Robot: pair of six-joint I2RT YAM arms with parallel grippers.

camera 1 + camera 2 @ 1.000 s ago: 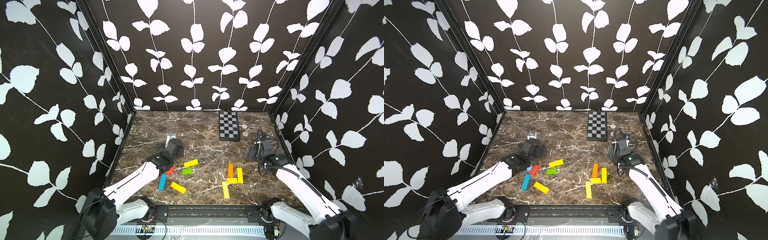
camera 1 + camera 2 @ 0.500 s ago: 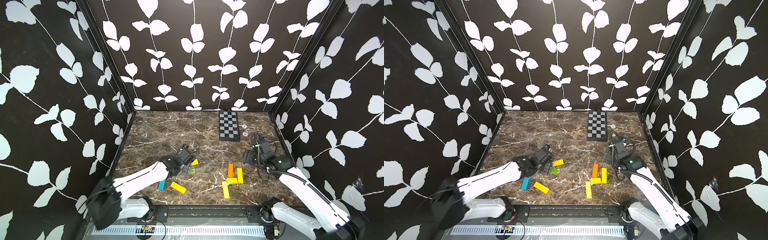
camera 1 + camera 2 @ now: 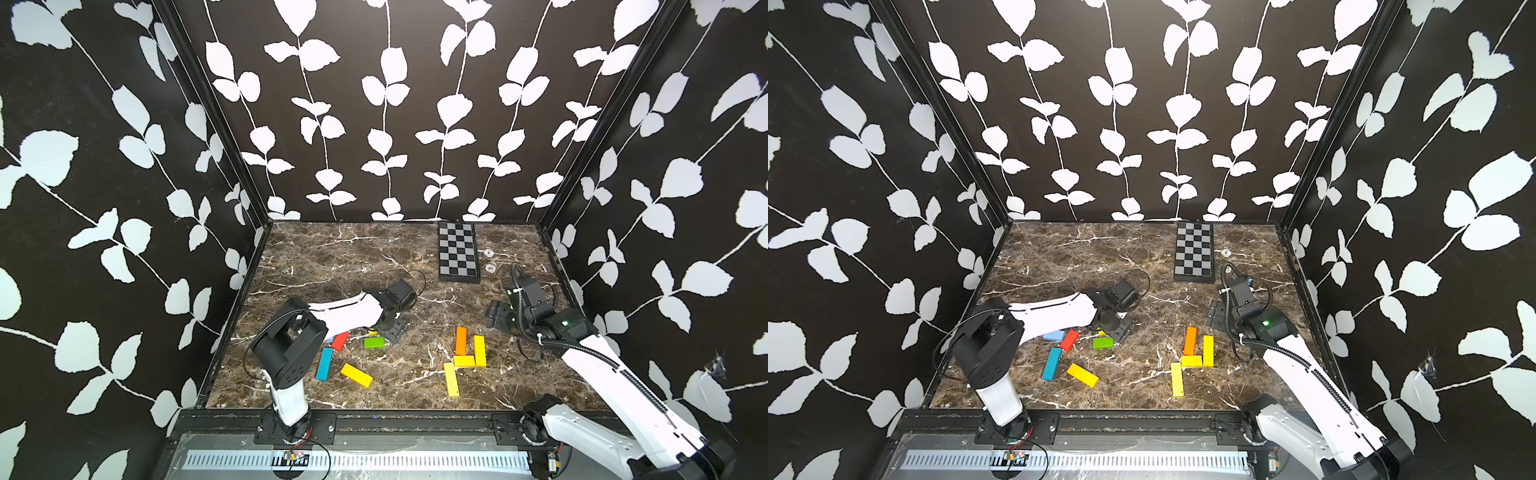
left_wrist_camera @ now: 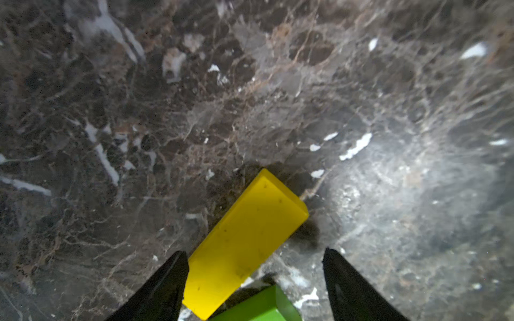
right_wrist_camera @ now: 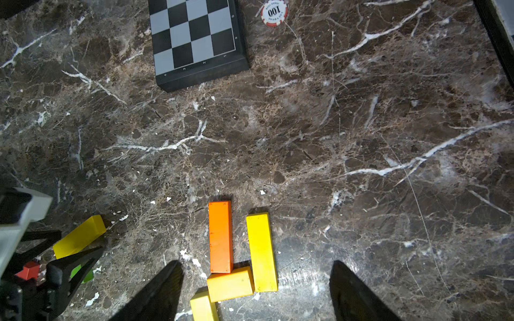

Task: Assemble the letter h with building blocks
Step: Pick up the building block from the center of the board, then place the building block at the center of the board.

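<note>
Where the glossy, white-veined marble counter (image 3: 353, 257) meets its black front rail, a long yellow block (image 3: 451, 379) lies nearest. Its far end touches a short yellow block (image 3: 464, 361) that joins an orange bar (image 3: 461, 340) and a yellow bar (image 3: 479, 351). Leftward lie a slanted yellow bar (image 3: 356, 375), a blue bar (image 3: 324, 364), a red block (image 3: 340, 340) and a green block (image 3: 374, 342). The left arm's forearm stretches low. Its left end effector (image 4: 253, 251) is tipped down with fingers apart, straddling a smooth yellow brick (image 4: 244, 241) unclamped. The right end effector (image 3: 496, 313), spread and empty, hovers just beyond the orange bar. Open marble runs back to the checkered chessboard (image 3: 458, 252) and a poker chip (image 5: 274, 12) near the far wall.
</note>
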